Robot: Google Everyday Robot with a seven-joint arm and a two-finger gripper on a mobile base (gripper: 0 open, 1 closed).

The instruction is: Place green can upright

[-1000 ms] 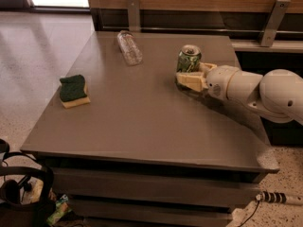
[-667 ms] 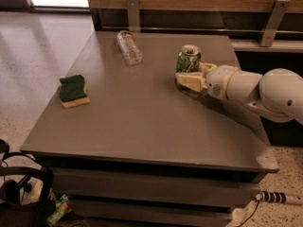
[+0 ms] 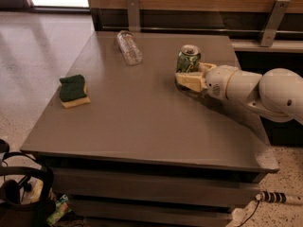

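**Green can (image 3: 189,59) on its base, and the gripper opening**

Aluminium catches the light at the far right part of the desk (image 3: 142,122), where the green can stands upright with its silver top and pull tab facing the ceiling. The gripper (image 3: 189,77) has reached in low from the right on its white arm (image 3: 255,86). Its pale jaws straddle the lower part of the can, one on the near side and one behind, and are opening around it.

Against a second ago I can find no change but the opening of the jaws. Can, gripper and arm sit exactly where they were. That stillness suggests to me the setting-down is done and the can is resting on the desk, not hanging in the grip, though the near jaw hides its bottom edge, so I cannot be sure.

The letting go is already under way. The can is light and a little dented, so a jaw dragging on it as the gripper backs away could tip it.

A clear plastic bottle (image 3: 129,47) lies on its side near the far edge, and a green-and-yellow sponge (image 3: 73,90) sits well apart on the left.
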